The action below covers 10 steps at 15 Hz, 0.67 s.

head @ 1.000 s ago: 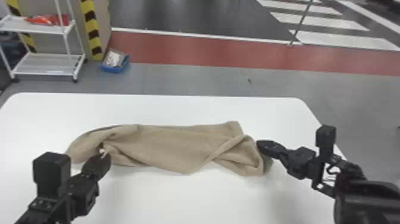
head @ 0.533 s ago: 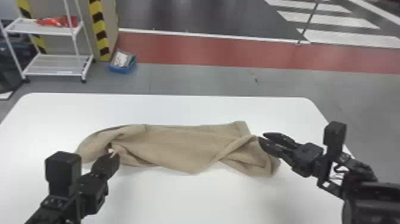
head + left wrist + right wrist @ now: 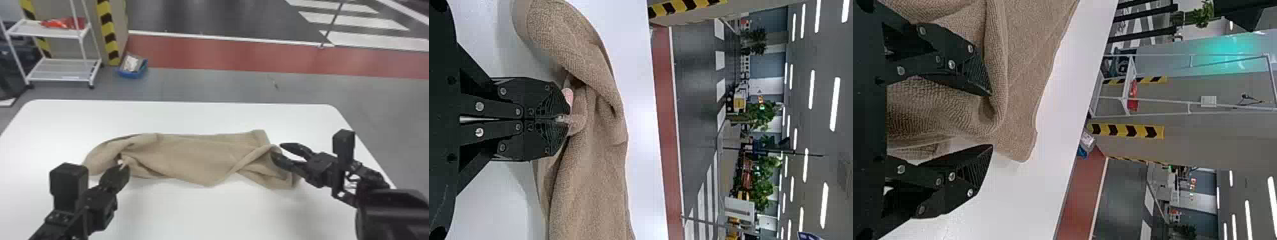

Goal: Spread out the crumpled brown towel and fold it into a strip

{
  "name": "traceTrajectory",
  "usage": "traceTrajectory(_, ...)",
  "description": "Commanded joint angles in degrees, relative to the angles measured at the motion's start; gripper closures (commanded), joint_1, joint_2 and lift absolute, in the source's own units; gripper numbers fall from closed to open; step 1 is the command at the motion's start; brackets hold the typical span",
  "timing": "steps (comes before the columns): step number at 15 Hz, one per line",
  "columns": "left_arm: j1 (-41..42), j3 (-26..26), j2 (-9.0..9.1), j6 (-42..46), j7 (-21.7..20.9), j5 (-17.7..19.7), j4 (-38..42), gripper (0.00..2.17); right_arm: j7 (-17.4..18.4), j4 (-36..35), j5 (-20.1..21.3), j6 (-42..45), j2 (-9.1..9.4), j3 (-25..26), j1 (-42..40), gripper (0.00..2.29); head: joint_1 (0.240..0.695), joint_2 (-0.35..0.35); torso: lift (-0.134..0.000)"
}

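Lying across the white table (image 3: 207,118) from nine o'clock to three, with twelve at the far edge, the brown towel (image 3: 191,156) is a long, rumpled band, and the head view shows a diagonal fold running over its three o'clock half. At its eight o'clock side is the left gripper (image 3: 123,165); the left wrist view gives the closer look, its fingers together, clamped on a small pinch of cloth, with a pale pink bit (image 3: 568,94) right beside the tips. At the three o'clock end sits the right gripper (image 3: 277,150), its fingers spread apart. The right wrist view adds the cloth's coarse weave, one finger (image 3: 975,75) over the folds and a towel corner (image 3: 1023,145) lying out on the tabletop; whether either finger touches the cloth, I cannot tell. Past the table, the head view has a white rack (image 3: 63,68) with something red (image 3: 63,23) on its upper shelf, around ten o'clock, and a blue bin (image 3: 132,75) on the floor near eleven. Farther off, the left wrist view takes in green plants (image 3: 761,192) and long ceiling lights (image 3: 835,95), while the right one catches a teal glow (image 3: 1230,47) on a wall.
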State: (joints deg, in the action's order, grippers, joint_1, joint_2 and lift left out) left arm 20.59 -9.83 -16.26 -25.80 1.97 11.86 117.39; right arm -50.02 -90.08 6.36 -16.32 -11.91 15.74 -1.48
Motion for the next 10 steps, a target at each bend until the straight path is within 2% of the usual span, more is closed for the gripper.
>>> traceTrajectory(1,0.07,0.08,0.00,0.00,-0.12,0.00,-0.06,1.36,-0.69,0.17,-0.03,-1.05,0.04,-0.45,0.43,1.53,0.695,-0.150,-0.124)
traceTrajectory(2,0.07,0.08,0.00,0.00,-0.21,0.00,-0.15,1.36,-1.13,0.17,-0.03,-1.93,0.04,-0.53,0.51,1.63,0.695,-0.148,-0.124)
traceTrajectory(6,-0.02,0.08,0.00,0.00,-0.30,0.00,-0.23,1.36,-1.75,-1.06,-1.44,-2.63,0.13,-0.62,-0.45,1.66,0.695,-0.139,-0.124)
traceTrajectory(8,-0.02,0.08,0.09,0.00,-0.30,0.00,-0.32,1.36,-2.80,-6.24,-2.75,-2.63,0.39,-0.18,-2.74,1.66,0.695,-0.135,-0.124)
traceTrajectory(10,-0.02,-0.01,0.09,0.00,-0.30,-0.09,-0.32,1.36,-3.24,-12.66,-5.74,-3.68,0.48,0.17,-5.73,1.66,0.695,-0.127,-0.124)
